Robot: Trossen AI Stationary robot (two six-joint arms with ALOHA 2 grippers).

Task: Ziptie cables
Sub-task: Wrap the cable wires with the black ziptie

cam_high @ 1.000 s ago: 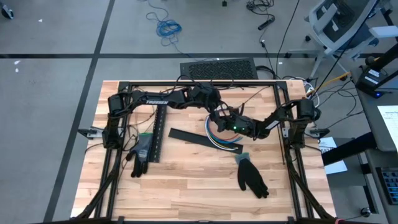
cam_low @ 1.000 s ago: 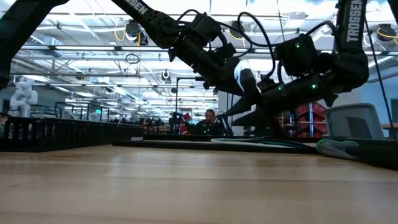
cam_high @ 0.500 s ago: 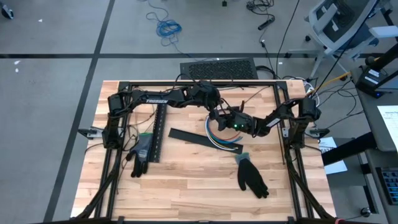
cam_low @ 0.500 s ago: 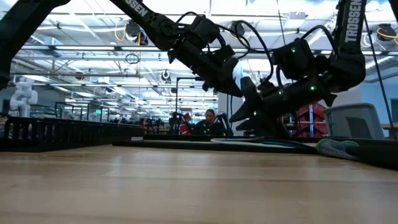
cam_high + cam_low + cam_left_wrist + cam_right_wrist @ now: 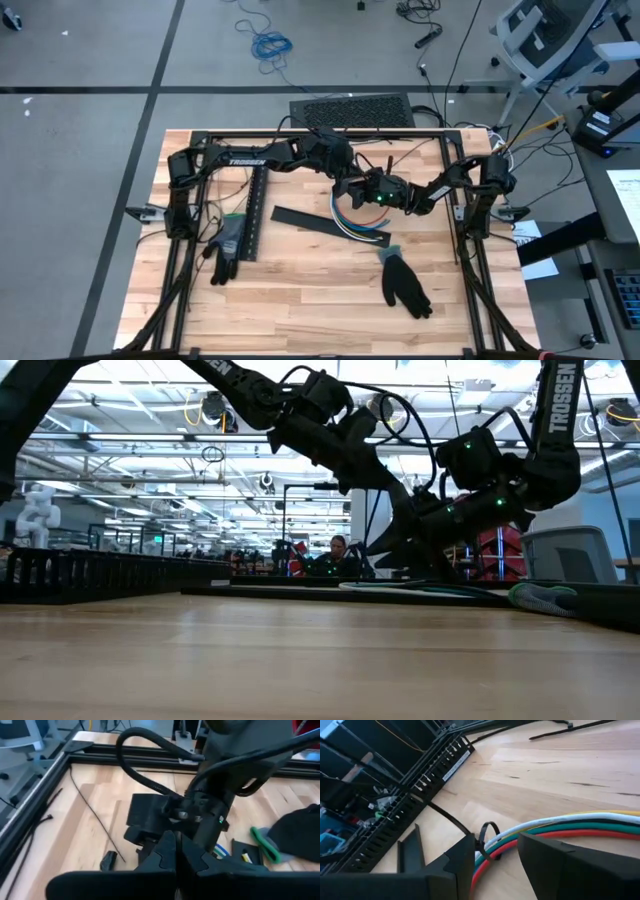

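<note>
The cables [image 5: 348, 222] are a curved bundle of white, green, red and blue wires lying on the table right of centre. A thin black zip tie loop [image 5: 489, 834] circles them, and its tail rises off through the air. My right gripper [image 5: 495, 865] is open and hovers low, one finger on either side of the bundle close to the loop, touching nothing that shows. My left gripper [image 5: 176, 852] is shut just above and beyond the right gripper [image 5: 368, 192]. Nothing shows between its fingers.
A black slotted strip [image 5: 254, 214] stands on the table's left and a flat black strip [image 5: 325, 222] lies beside the cables. One dark glove [image 5: 226, 246] lies left and another [image 5: 404, 284] lies near right. Loose black zip ties [image 5: 85, 802] lie by the far frame rail [image 5: 300, 134].
My right gripper has stayed nearly still above the cables. The cables have stayed where they were.
</note>
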